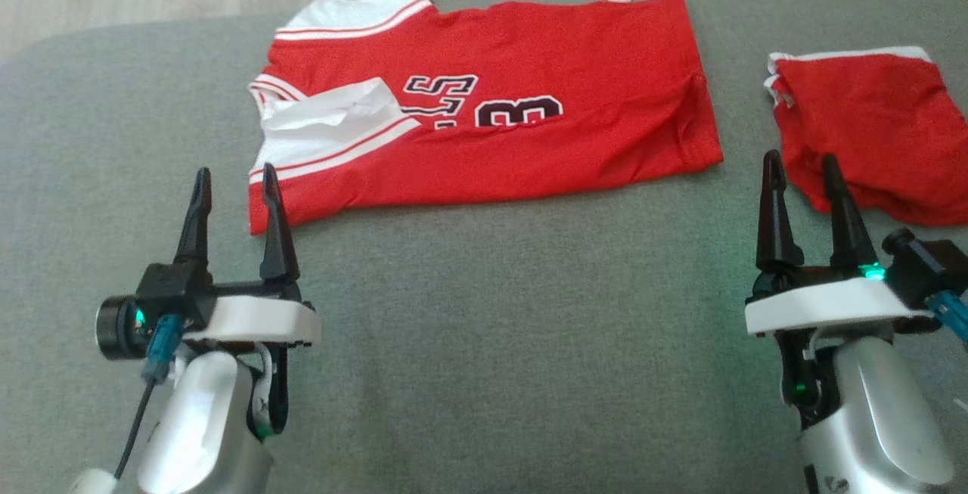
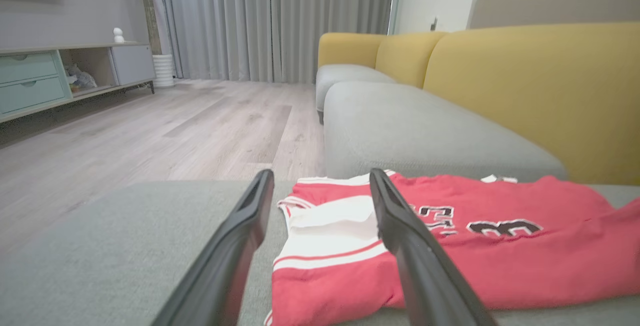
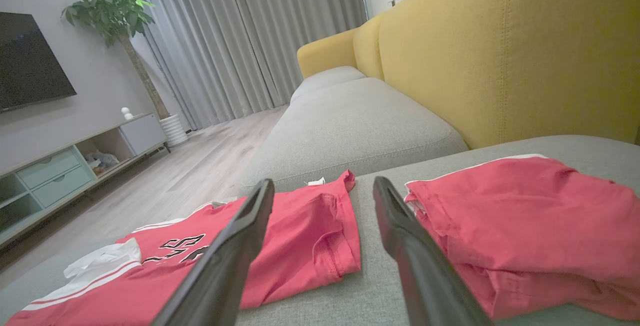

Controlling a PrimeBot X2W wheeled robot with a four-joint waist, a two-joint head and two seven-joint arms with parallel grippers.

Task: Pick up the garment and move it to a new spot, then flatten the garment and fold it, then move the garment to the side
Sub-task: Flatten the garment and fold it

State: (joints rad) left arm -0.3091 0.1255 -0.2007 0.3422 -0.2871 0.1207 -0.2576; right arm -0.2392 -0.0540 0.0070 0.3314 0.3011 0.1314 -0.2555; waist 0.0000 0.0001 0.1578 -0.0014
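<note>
The garment (image 1: 590,63) is a red jersey with white trim and dark lettering. It lies spread on the grey sofa cushion (image 1: 491,327), its white-edged sleeve and collar rumpled at the left end. My left gripper (image 1: 235,172) is open and empty just short of the jersey's near left corner. In the left wrist view that gripper (image 2: 321,172) frames the white sleeve of the garment (image 2: 500,266). My right gripper (image 1: 800,155) is open and empty off the jersey's right end. In the right wrist view this gripper (image 3: 324,180) has the garment (image 3: 300,236) to its left.
A second red garment (image 1: 870,123) lies bunched at the cushion's right, close beside my right fingers; it is also in the right wrist view (image 3: 525,216). The yellow backrest (image 3: 500,56) rises behind. Wooden floor (image 2: 175,131) lies beyond the cushion's left edge.
</note>
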